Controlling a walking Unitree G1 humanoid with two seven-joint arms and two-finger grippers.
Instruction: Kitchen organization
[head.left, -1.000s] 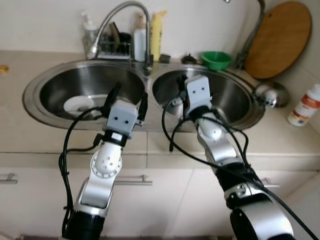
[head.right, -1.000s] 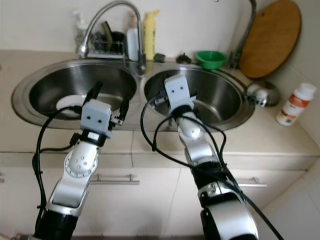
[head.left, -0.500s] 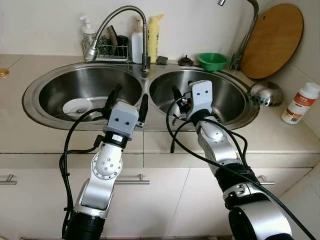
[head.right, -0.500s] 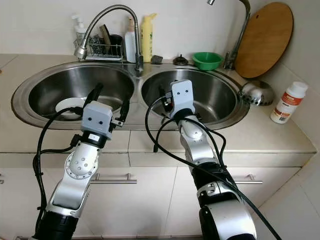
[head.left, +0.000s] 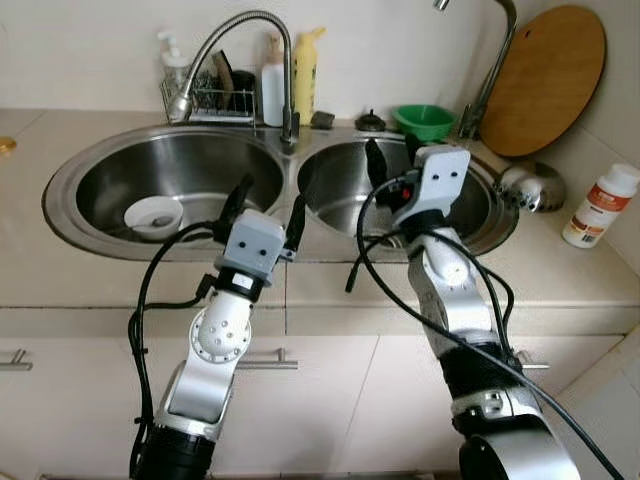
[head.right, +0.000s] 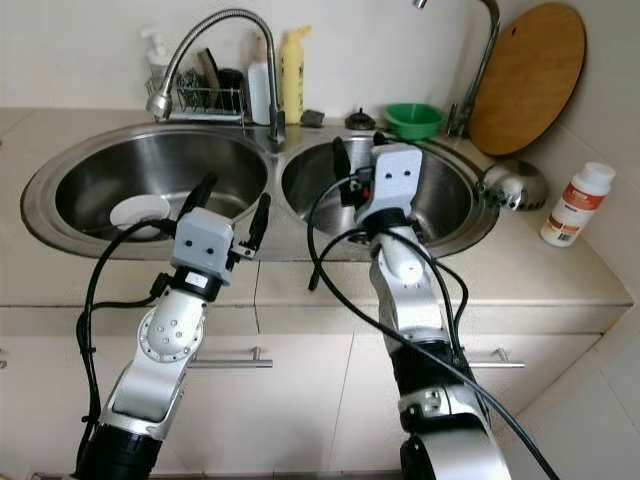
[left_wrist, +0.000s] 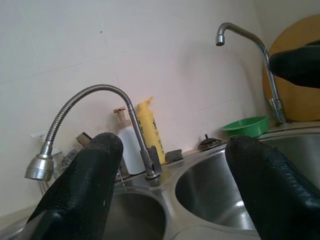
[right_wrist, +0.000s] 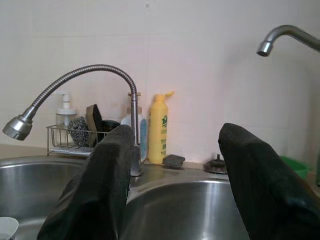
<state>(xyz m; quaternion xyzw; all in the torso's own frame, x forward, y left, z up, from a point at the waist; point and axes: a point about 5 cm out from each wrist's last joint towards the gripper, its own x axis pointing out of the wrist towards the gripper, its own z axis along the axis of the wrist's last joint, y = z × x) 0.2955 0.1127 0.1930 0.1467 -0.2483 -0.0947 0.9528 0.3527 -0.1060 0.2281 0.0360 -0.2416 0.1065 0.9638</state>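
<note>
A double steel sink (head.left: 60, 180) lies before me, and a small white bowl (head.left: 153, 213) sits in its left basin. My left gripper (head.left: 273, 192) is open with nothing in it, held above the front rim where the two basins meet. My right gripper (head.left: 392, 150) is also open and holds nothing; it is raised over the right basin (head.left: 335, 185). In the left wrist view the fingers (left_wrist: 80, 200) frame the curved faucet (left_wrist: 90, 97). The right wrist view looks past its fingers (right_wrist: 107, 185) at a yellow bottle (right_wrist: 158, 127).
Behind the sink stand a wire rack with sponges (head.left: 215, 95), a white bottle, the yellow bottle (head.left: 306, 85), a green bowl (head.left: 425, 120) and a second tap (head.left: 490, 60). A round wooden board (head.left: 550, 75) leans at the back right, near a metal lid (head.left: 530, 187) and an orange-labelled bottle (head.left: 600, 205).
My right gripper has risen and moved right, farther over the right basin. The left gripper has shifted slightly right. Both stay open.
</note>
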